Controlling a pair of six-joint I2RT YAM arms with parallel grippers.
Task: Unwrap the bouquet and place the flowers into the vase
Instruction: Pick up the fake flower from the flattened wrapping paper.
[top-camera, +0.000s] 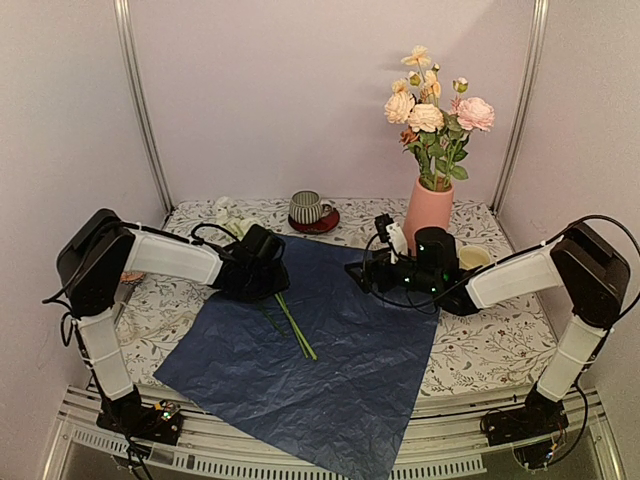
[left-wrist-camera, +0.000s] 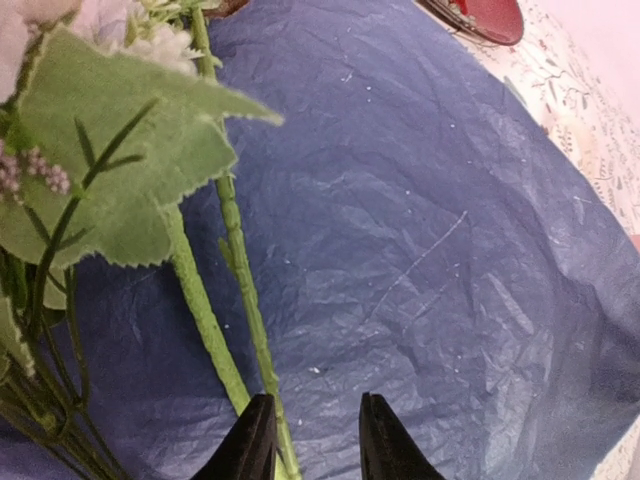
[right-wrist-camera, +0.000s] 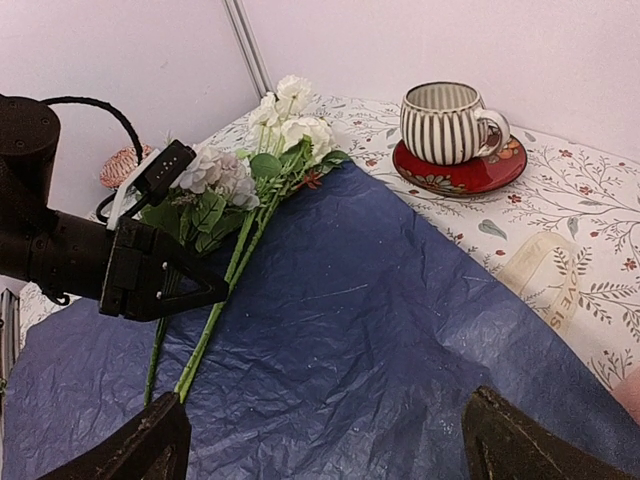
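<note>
Left gripper (left-wrist-camera: 316, 400) half closed, right gripper (right-wrist-camera: 325, 398) spread wide and empty.
A flower stem (left-wrist-camera: 250, 300) is straddled, not clamped; blue paper (top-camera: 330, 350) is spread over the floral tabletop (top-camera: 480, 350), enclosed by pale walls (top-camera: 300, 100).

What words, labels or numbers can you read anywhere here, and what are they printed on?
"VE IS": sideways letters on the cream strip lying on the flowered tablecloth at the edge of the blue paper; the rest is cut off or blurred.
Nothing else can be read: the striped cup, red saucer and pink vase show no wording.
</note>
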